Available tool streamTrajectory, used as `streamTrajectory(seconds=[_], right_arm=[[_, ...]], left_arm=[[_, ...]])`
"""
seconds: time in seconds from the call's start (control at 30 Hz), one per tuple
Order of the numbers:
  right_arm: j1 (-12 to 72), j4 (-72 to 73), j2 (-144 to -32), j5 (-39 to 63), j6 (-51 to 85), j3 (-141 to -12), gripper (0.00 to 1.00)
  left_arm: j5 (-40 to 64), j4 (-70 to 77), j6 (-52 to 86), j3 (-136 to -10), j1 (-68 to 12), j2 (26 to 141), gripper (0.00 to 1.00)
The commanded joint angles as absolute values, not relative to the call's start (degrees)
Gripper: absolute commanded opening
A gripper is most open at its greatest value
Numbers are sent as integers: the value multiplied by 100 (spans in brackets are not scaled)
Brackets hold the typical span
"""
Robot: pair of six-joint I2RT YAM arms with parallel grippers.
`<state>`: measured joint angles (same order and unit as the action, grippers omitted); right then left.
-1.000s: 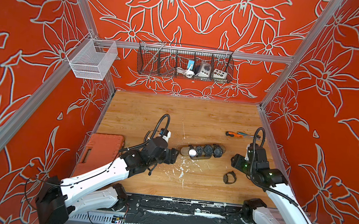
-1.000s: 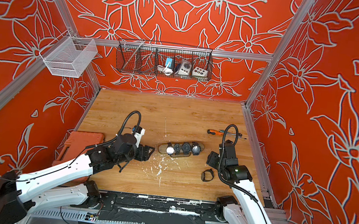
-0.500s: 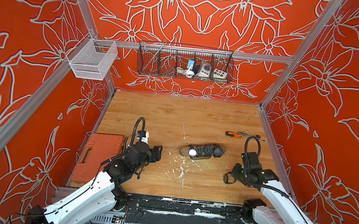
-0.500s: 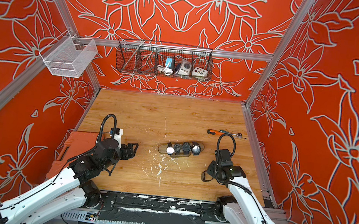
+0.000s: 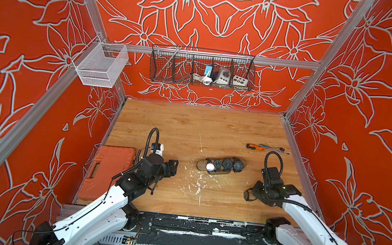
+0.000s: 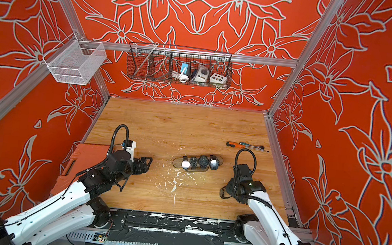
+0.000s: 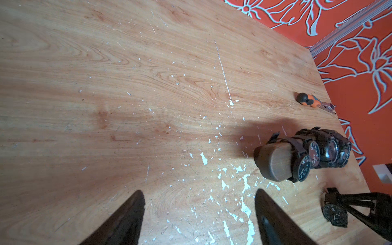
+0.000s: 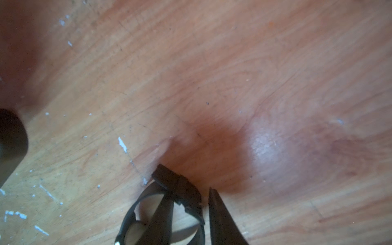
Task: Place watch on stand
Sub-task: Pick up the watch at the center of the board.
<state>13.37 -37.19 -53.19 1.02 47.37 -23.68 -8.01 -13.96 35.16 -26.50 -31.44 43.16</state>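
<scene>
**Two arms in white and black**

Smooth white shells are covering the long links of the left arm [image 5: 96,207] and the right arm [image 5: 304,214], and chunky black joints are breaking them up. A ribbed black hose [image 5: 150,135] is arching over the left wrist, and a second hose [image 5: 273,156] is doing the same on the right. A tiny green light [image 5: 282,187] is glowing on the right arm. The left gripper [image 7: 199,192] is showing dark, tapered fingers [image 7: 273,220].
</scene>
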Motion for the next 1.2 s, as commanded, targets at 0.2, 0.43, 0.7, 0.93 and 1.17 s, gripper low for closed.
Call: streamTrajectory(seconds=[0.2, 0.43, 0.7, 0.93, 1.17], right_arm=[[1306, -3229, -5506, 238, 4642, -2226, 5], [1318, -3352, -4983, 249, 4387, -2311, 0], [1323, -3111, -4322, 613, 3908, -2466, 0], [1359, -2821, -3681, 1204, 3743, -2771, 0], [1455, -2242, -3580, 1707, 3708, -2994, 0]], left_arm=[[-520, -1166, 3630, -2746, -3094, 4508, 79], [32, -454, 3643, -2597, -3094, 4445, 78], [950, 186, 3539, -2726, -3094, 4849, 78], [1328, 317, 3261, -2902, -3189, 4934, 69], [1332, 465, 2944, -3128, -3744, 5090, 70]])
